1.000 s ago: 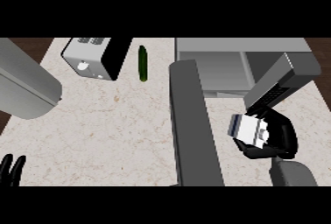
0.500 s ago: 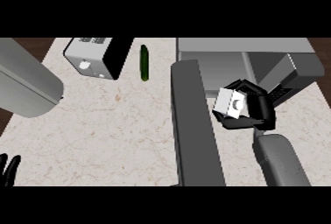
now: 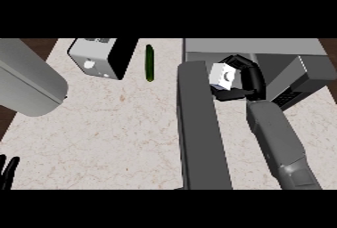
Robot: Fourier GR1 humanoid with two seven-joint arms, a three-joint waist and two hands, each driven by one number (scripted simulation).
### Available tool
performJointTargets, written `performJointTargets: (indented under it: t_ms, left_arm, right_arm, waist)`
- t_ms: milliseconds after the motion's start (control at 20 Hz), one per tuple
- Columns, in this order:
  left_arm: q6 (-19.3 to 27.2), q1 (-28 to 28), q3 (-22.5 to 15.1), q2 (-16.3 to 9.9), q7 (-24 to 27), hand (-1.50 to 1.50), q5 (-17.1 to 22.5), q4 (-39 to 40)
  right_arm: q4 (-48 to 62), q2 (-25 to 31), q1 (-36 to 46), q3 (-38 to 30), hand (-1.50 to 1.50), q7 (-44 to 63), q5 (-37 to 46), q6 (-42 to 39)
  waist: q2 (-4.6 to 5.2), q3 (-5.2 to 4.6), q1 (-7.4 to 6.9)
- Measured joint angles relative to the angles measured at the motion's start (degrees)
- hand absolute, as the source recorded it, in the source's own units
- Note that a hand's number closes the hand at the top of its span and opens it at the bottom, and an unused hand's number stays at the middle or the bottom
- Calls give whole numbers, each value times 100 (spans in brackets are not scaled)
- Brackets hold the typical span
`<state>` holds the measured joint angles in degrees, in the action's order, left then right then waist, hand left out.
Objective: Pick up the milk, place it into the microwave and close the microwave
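So the right hand was wrapped around the milk, black fingers curled over the top and far side of it, thumb side tucked underneath. The milk was a small boxy white carton with a grey round mark on the face turned up toward the view, tilted a bit rather than square to anything. It sat in the hand right at the mouth of the microwave, just past the open microwave door.

The right forearm was a smooth grey tube with a squared-off section near the bottom, coming up from the lower edge and angling slightly left toward the hand, wrist bent so the palm faced the door side.

That door was a long flat dark grey slab swung straight out over the counter, which was pale speckled stone with faint brown veins. The microwave body looked like flat grey panels, with a darker block at its right edge.

Further out, a skinny dark green cucumber lay lengthwise near the back, and a boxy toaster, silver with a black side, sat just left of it.

Left hand was at the lower left edge, fingers straight and pointing up, resting.
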<state>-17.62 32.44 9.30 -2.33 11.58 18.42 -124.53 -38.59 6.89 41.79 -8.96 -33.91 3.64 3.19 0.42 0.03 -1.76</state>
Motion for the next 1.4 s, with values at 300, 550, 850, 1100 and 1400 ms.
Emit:
performJointTargets:
  t_ms: [300, 550, 850, 1100, 1400]
  left_arm:
    - [-49, -248, 12, -52, -88, -150, 21, 80]
    - [-80, -390, -37, -75, -147, -150, 32, 36]
    - [-82, -565, -155, -70, -225, -150, -13, 45]
    - [-101, -746, -174, -128, -252, -150, -60, 133]
    - [-30, -914, -159, -182, -290, -150, -232, 134]
  right_arm:
    - [1380, 156, 929, -248, 150, -463, 141, 232]
    - [2013, 327, 1510, -344, 150, -577, 284, 544]
    - [2511, 443, 1850, -332, 150, -686, 502, 1008]
    - [2737, 500, 2093, -534, 150, -581, 425, 1498]
    - [2888, 643, 2209, -725, -150, -492, 391, 2494]
  waist:
    - [58, 5, -122]
    - [122, 9, -261]
    - [195, 12, -399]
    - [279, 16, -539]
    - [357, 20, -651]
